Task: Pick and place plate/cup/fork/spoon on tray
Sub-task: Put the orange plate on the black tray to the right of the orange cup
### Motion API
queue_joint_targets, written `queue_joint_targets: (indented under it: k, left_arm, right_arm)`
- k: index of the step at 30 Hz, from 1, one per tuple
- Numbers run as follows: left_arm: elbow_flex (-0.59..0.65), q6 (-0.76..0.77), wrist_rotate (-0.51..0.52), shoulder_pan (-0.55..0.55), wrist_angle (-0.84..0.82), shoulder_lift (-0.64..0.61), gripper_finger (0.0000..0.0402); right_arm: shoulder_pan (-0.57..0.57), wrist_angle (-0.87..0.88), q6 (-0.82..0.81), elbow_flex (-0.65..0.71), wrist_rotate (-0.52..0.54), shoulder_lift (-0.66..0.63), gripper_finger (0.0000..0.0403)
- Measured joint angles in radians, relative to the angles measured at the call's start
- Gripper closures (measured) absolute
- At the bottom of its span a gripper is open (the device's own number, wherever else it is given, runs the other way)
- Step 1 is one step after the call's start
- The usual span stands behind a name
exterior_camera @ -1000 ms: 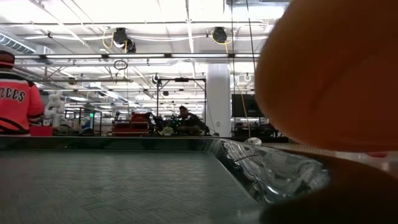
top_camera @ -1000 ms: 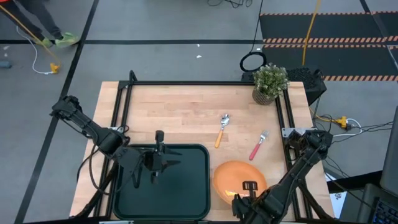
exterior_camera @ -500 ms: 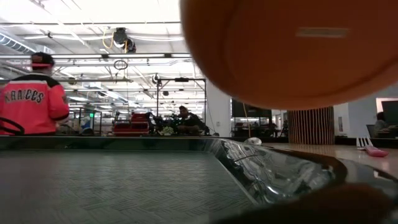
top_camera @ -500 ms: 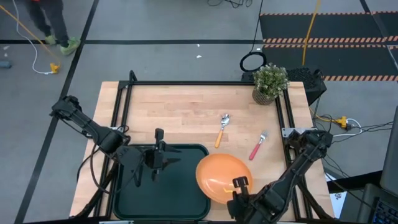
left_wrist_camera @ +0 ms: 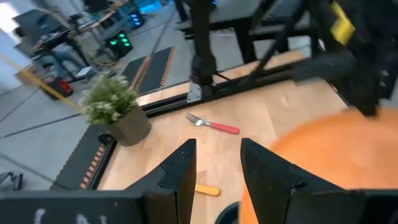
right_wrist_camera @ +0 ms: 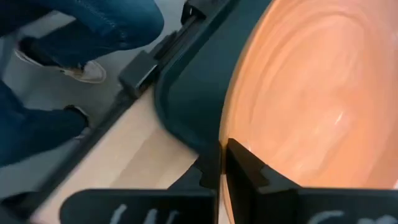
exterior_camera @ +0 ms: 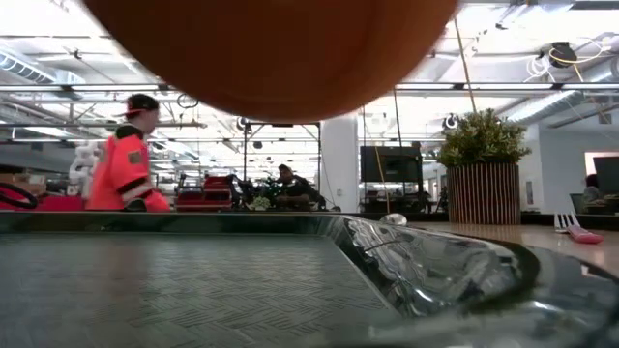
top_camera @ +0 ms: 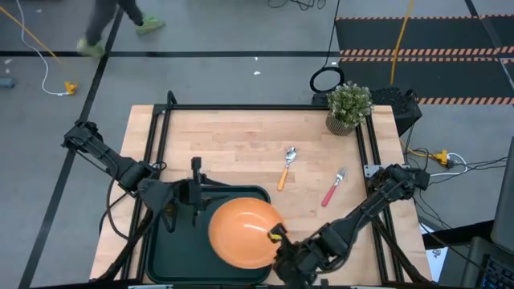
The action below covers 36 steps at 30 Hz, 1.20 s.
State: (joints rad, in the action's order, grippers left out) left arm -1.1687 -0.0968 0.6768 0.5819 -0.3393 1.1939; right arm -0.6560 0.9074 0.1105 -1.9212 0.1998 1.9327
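My right gripper (top_camera: 271, 236) is shut on the round orange plate (top_camera: 241, 233), which hangs over the dark tray (top_camera: 173, 249). The low view shows the plate's underside (exterior_camera: 271, 48) high above the tray floor (exterior_camera: 193, 280). My left gripper (left_wrist_camera: 217, 168) is open and empty at the tray's far edge (top_camera: 215, 191), beside the plate. The red-handled fork (top_camera: 332, 189) and the orange-handled spoon (top_camera: 285, 168) lie flat on the wooden table, right of the tray. The cup is out of view. My right gripper pinches the plate's rim (right_wrist_camera: 225, 134) between its two fingers (right_wrist_camera: 245, 168), on the plate's right near side. The fingers come from the table's right, pointing steeply down and left. The plate is lifted clear above the tray, its top side up.
A potted green plant (top_camera: 348, 104) stands at the table's far right corner. A black frame rail (top_camera: 257, 107) runs along the table's far edge. Bare wood lies between the tray and the plant. A person (exterior_camera: 131, 155) walks in the room behind.
My right gripper has carried the plate from the table beside the tray toward the table's left edge, so it now hangs over the tray and higher than before. My left gripper has drawn back a little toward the left.
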Motion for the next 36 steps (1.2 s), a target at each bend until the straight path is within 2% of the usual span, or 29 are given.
queue_joint_targets:
  k: [6,15,25,33,36]
  left_arm:
    - [0.000,0.028,0.054,0.003,-0.001,-0.006,0.0273]
    - [0.000,0.028,0.057,-0.012,-0.005,-0.006,0.0273]
    - [0.000,0.028,0.057,-0.012,-0.009,-0.005,0.0273]
    - [0.000,0.027,0.058,-0.021,-0.008,-0.005,0.0273]
    - [0.000,0.027,0.059,-0.033,-0.008,-0.005,0.0273]
  right_arm:
    - [0.060,-0.199,0.223,0.096,-0.097,0.001,0.0403]
    - [0.138,-0.428,0.483,0.225,-0.250,0.001,0.0403]
    - [0.197,-0.541,0.669,0.321,-0.282,0.001,0.0403]
    - [0.213,-0.721,0.847,0.430,-0.286,0.002,0.0403]
    - [0.233,-0.752,0.859,0.445,-0.339,0.002,0.0403]
